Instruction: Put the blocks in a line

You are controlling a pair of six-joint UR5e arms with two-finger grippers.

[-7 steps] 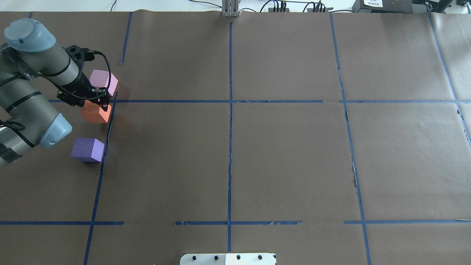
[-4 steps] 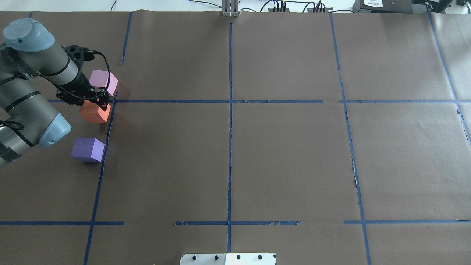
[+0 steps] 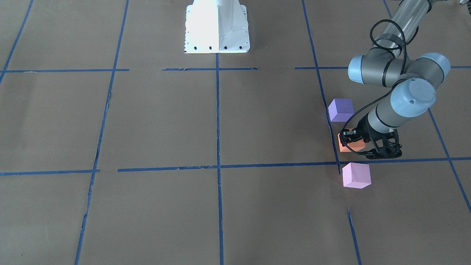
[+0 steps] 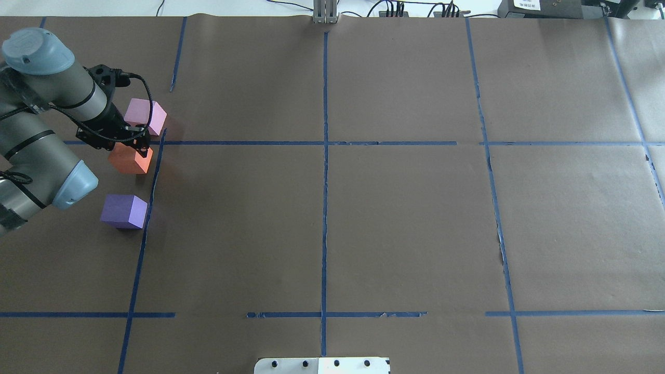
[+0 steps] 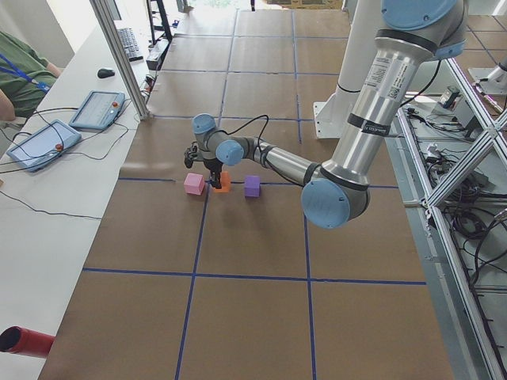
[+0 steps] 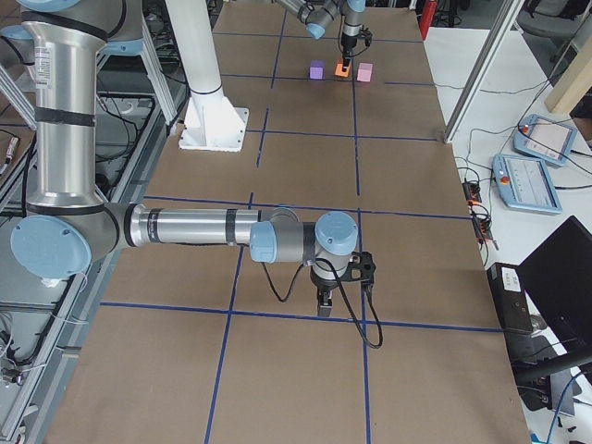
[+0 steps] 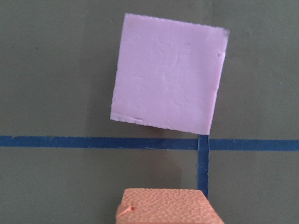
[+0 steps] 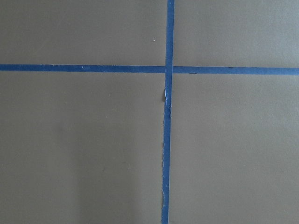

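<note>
The orange block (image 4: 130, 161) is between the pale pink block (image 4: 145, 115) and the violet block (image 4: 123, 211) at the table's far left, by a blue tape line. My left gripper (image 4: 136, 146) is shut on the orange block (image 3: 349, 146), at or just above the paper. The left wrist view shows the orange block's top (image 7: 166, 207) at the bottom edge, with the pink block (image 7: 169, 74) beyond a tape line. The pink block (image 3: 356, 175) and violet block (image 3: 341, 109) lie free. My right gripper (image 6: 324, 305) points down over the paper far from the blocks; I cannot tell if it is open.
Brown paper with a blue tape grid (image 4: 324, 143) covers the table. The white robot base (image 3: 217, 25) stands at the near middle edge. A metal post (image 4: 325, 13) and cables are at the far edge. Tablets (image 5: 95, 109) lie on the side bench.
My left gripper has shifted slightly to the left, carrying the orange block with it away from the tape line. The pink and violet blocks have not moved.
</note>
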